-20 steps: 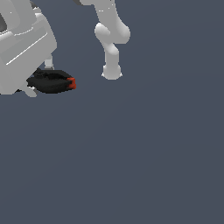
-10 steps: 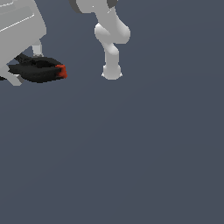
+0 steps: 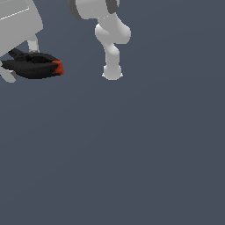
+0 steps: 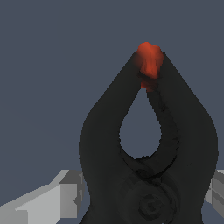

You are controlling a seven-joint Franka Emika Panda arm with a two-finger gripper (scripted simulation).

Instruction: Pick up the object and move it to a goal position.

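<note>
Since a second ago the small black spring clamp with the orange-red jaw tip [image 3: 33, 66] has slid toward the exterior view's left, carried along by the white two-fingered gripper [image 3: 19, 66], which is now partly cut off at that edge of the picture. The grey fingers [image 4: 65, 192] press against the clamp's body from both sides, clenched on it near the pivot, with the red tip pointing away from the hand (the wrist view shows this plainly, the two black arms closing to the tip).

As I judge it, the pick-up is done and the carry is under way. No goal marker shows in either view, so how much travel remains cannot be told. Whether the clamp hangs clear of the surface is hard to say for lack of any shadow beneath it, though it probably does.

Relative to the clamp, the arm's white base post [image 3: 112, 66] stands well apart toward the exterior view's right, rising to the joints above. The flat slate-grey floor [image 3: 132, 167] runs plain and unbroken beneath the clamp and beyond it. No walls, furniture or edges are visible.
</note>
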